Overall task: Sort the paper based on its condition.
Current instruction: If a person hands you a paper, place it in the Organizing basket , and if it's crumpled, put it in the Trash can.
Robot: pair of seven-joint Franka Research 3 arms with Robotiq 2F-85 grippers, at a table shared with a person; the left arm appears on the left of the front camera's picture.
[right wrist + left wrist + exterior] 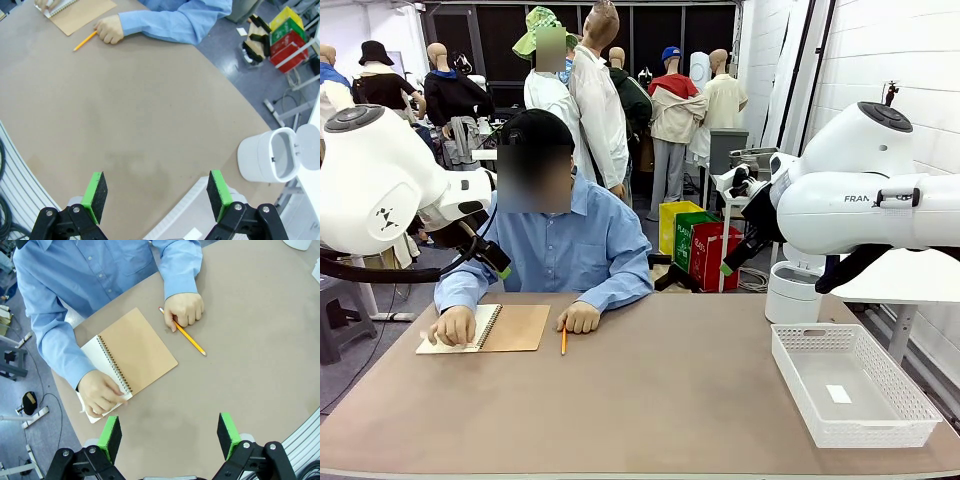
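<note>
Behind the brown table a workshop floor with coloured crates is seen, and a person in a blue shirt is seated at the far edge. Toward the far left corner a spiral-bound notebook with a kraft cover is laid. The paper is found as the white sheet on the other side of the spiral from that cover, pinned under one of the person's hands; whether it is bound or loose cannot be told. An orange pencil is touched by the other hand. A white mesh basket is set at the near right corner, and a white swing-lid bin near the right edge. The left gripper is held above the table near the notebook, its jaws wide apart with nothing between them. The right gripper is likewise spread wide and empty, above the table by the basket. The sheet is judged to be very light, thin and limp, easily creased or torn, and hard to lift while flat. It would best be taken with a gentle pinch at a free edge or corner raised clear of the table.
</note>
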